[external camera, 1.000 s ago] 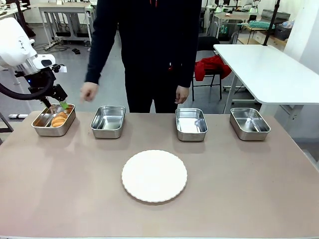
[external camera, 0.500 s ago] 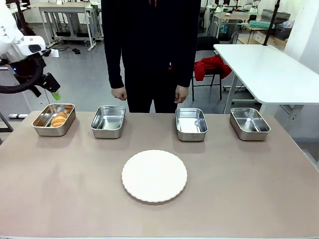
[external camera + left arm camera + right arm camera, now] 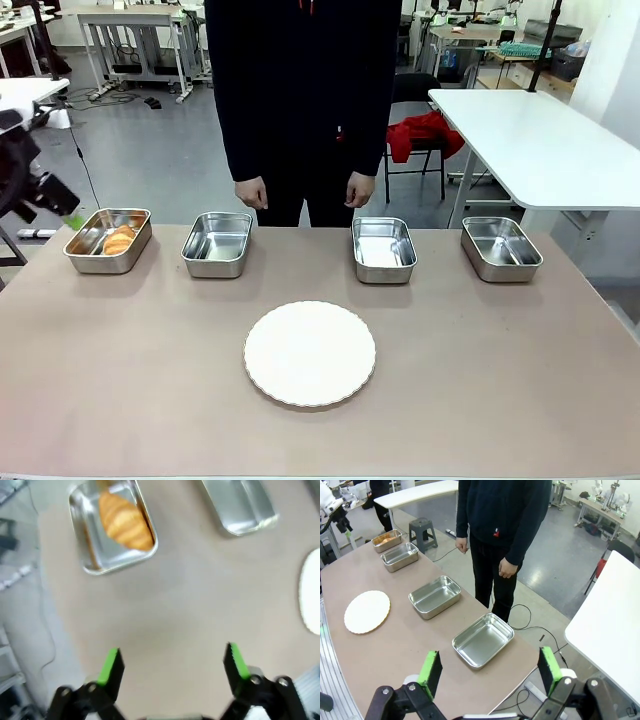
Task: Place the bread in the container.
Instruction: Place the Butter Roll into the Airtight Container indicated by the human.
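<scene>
Front view: the bread (image 3: 119,240) lies in the leftmost container (image 3: 107,241) on the surface (image 3: 460,380); the left hand (image 3: 62,212) hangs off the surface's left edge, its opening hard to judge here. A person stands at the far side with arms down.

Left wrist view: the left hand (image 3: 172,666) is spread wide and holds nothing; the bread sits in its pan above.

Right wrist view: the right hand (image 3: 490,671) is wide open and empty, with the nearest pan (image 3: 483,639) ahead of it.

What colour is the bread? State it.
Golden brown with darker stripes, clearest in the left wrist view: the bread lies in the container.
</scene>
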Robot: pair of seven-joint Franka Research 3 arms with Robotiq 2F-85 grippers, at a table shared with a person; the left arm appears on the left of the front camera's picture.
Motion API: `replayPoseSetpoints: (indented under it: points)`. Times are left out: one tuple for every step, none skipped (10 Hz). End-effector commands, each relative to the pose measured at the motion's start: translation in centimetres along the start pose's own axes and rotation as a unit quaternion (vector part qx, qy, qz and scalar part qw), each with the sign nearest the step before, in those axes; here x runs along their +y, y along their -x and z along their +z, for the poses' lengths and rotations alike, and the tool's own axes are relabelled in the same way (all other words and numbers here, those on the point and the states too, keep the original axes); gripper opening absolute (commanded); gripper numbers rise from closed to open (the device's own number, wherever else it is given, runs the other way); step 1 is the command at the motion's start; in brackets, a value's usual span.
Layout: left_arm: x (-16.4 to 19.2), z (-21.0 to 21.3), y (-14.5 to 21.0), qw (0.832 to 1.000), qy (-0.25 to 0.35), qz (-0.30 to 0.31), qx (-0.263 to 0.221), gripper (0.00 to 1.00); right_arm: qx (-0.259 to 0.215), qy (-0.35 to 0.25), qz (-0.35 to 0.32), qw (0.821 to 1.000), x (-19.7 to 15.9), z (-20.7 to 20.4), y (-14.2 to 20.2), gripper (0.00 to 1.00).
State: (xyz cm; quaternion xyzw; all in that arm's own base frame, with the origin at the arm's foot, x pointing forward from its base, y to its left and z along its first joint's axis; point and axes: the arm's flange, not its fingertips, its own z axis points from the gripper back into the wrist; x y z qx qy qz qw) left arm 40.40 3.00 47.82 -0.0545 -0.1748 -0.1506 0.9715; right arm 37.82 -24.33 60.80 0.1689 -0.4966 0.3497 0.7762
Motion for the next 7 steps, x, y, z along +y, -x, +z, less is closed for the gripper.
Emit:
replayPoseSetpoints:
  points:
    - [-0.6,-0.3,3.2,1.0,-0.008,0.011,0.001,1.0,-0.005,-0.001,0.002,1.0,0.1,0.1,-0.2,1.0]
    - [-0.6,-0.6,4.2,0.999,-0.024,0.017,0.02,1.0,-0.005,-0.001,0.002,1.0,0.1,0.1,-0.2,1.0]
    - [-0.8,-0.9,4.5,0.999,-0.031,0.003,0.026,1.0,-0.005,-0.001,0.002,1.0,0.1,0.1,-0.2,1.0]
    - [-0.3,-1.6,3.9,0.999,-0.029,-0.002,0.045,1.0,-0.005,-0.001,0.002,1.0,0.1,0.1,-0.2,1.0]
    - [-0.5,-0.6,3.9,1.0,-0.015,0.005,0.017,1.0,-0.005,-0.001,0.002,1.0,0.1,0.1,-0.2,1.0]
    - [-0.5,-0.6,3.9,1.0,-0.015,0.005,0.017,1.0,-0.005,-0.001,0.002,1.0,0.1,0.1,-0.2,1.0]
    - [-0.5,-0.6,3.9,1.0,-0.015,0.005,0.017,1.0,-0.005,-0.001,0.002,1.0,0.1,0.1,-0.2,1.0]
